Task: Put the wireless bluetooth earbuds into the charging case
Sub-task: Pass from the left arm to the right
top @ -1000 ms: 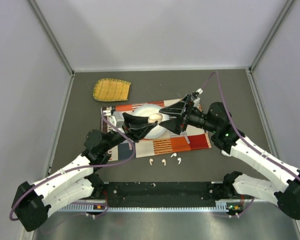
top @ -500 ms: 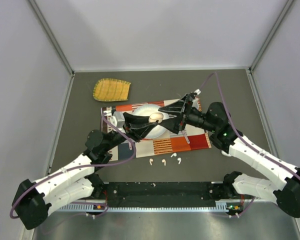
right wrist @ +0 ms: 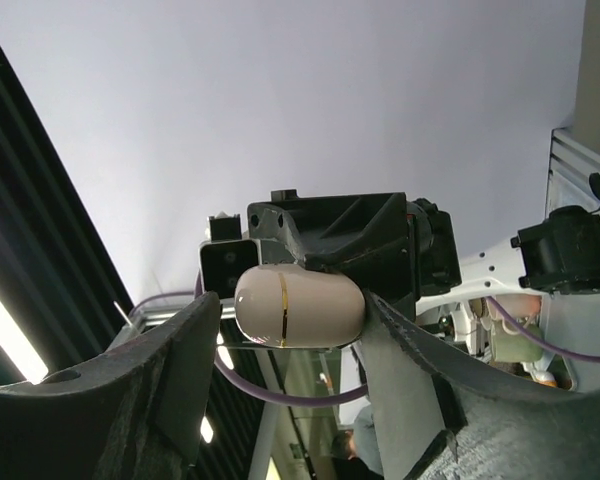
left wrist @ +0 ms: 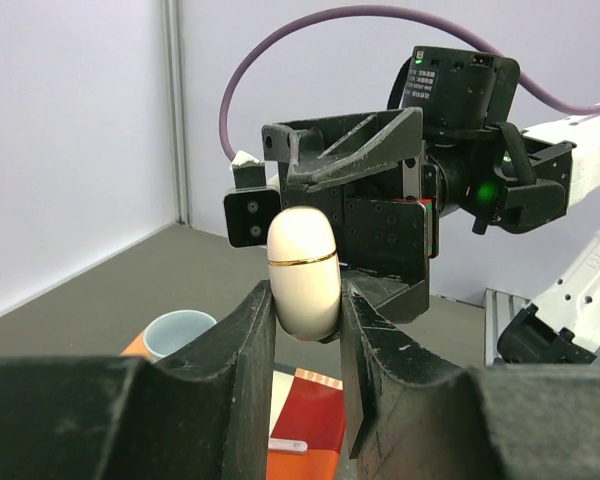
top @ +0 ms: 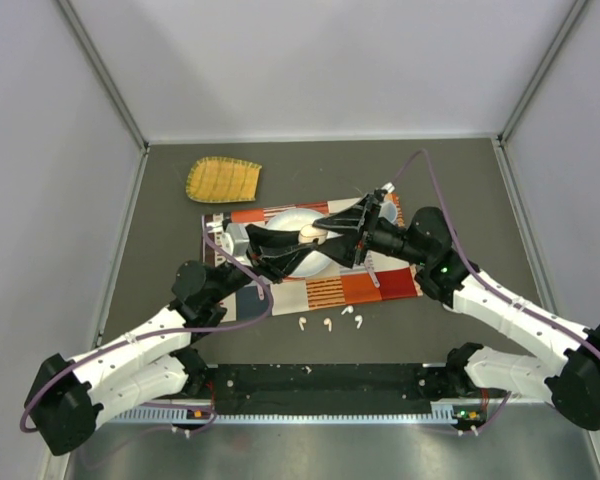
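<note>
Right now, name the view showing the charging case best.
Left wrist: the charging case stands upright, seam visible, pinched in the left claw. Right wrist shows it sideways; top view, a small pale blob.

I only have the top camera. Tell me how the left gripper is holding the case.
Observer: In the left wrist view, the left gripper pinches the case by one end. The other end sticks out past the fingertips.
Operator: Now give me the right gripper.
Observer: In the right wrist view, the right gripper straddles the case's free end with its jaws open. A sliver of gap shows at one finger.
Operator: Report the lid.
Observer: It is shut. The gold seam is a thin, unbroken line in both wrist views.
</note>
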Controlling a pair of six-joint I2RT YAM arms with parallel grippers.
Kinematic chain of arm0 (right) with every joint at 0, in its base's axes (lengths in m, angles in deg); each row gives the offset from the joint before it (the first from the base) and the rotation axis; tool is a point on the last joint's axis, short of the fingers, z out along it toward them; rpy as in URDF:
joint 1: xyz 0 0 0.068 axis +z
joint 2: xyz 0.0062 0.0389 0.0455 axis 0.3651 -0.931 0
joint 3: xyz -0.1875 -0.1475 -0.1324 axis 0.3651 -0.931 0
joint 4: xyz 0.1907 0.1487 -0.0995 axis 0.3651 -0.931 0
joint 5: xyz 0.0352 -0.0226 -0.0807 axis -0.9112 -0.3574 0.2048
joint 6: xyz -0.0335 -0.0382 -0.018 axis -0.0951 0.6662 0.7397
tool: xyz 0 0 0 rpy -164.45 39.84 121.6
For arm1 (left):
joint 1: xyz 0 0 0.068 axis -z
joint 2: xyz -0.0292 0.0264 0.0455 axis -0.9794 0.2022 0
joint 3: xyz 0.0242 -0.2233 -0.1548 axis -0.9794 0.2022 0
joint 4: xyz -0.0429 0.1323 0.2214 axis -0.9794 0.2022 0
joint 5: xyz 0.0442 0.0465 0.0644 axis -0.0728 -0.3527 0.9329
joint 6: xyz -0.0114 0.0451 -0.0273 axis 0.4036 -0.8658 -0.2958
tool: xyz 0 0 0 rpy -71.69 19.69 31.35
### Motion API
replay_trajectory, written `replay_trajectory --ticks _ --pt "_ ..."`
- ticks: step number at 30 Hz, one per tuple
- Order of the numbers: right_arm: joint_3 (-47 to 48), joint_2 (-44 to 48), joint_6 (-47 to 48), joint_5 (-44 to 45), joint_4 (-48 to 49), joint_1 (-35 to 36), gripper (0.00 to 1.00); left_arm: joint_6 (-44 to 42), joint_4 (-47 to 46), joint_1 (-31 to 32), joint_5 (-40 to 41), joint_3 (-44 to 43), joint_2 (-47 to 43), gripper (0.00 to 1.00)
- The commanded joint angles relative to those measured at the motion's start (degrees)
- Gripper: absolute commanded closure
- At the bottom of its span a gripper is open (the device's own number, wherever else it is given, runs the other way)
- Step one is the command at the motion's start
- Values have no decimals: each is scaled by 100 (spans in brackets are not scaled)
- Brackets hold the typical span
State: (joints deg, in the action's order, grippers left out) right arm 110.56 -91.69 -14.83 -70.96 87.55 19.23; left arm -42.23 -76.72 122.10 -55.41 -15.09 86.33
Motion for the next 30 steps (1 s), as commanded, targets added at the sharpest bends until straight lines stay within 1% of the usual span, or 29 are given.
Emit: replay_trajectory --ticks 1,3,4,8,10,13,14,15,19,21,23,26,27,29,30 --pt "-33 105 -162 -46 488 102 45 -90 -197 70 122 -31 39 100" --pt "-59 105 -197 -37 514 102 50 -116 -197 97 131 -22 39 100" --pt "-68 96 -206 -45 540 93 51 -125 -197 88 131 -31 47 100" --pt "-77 96 -232 -37 637 102 48 -160 -206 132 -18 -48 48 100" --pt "-68 79 -224 -37 698 102 50 -169 -206 141 -1 -48 48 100" --pt "-86 87 -250 -2 699 102 51 -195 -267 150 -71 -31 48 100" --pt "-94 87 -241 -2 699 102 50 -195 -276 158 -89 -31 48 100" --pt "-103 87 -232 7 699 102 46 -204 -276 158 -89 -31 48 100" --pt "-95 78 -206 25 707 102 45 -213 -259 185 -89 -31 39 100" --pt "-86 87 -188 33 655 93 39 -204 -276 185 -36 4 12 100" --pt "-86 87 -171 42 629 102 40 -222 -276 185 -1 13 21 100" --pt "-103 105 -180 42 558 102 45 -239 -267 193 -45 13 12 100" --pt "-112 113 -188 51 575 102 50 -239 -258 193 -28 5 21 100" --pt "-138 140 -188 60 576 93 53 -239 -241 193 -10 5 12 100" --pt "-156 166 -171 95 576 102 61 -231 -241 193 -1 13 12 100"
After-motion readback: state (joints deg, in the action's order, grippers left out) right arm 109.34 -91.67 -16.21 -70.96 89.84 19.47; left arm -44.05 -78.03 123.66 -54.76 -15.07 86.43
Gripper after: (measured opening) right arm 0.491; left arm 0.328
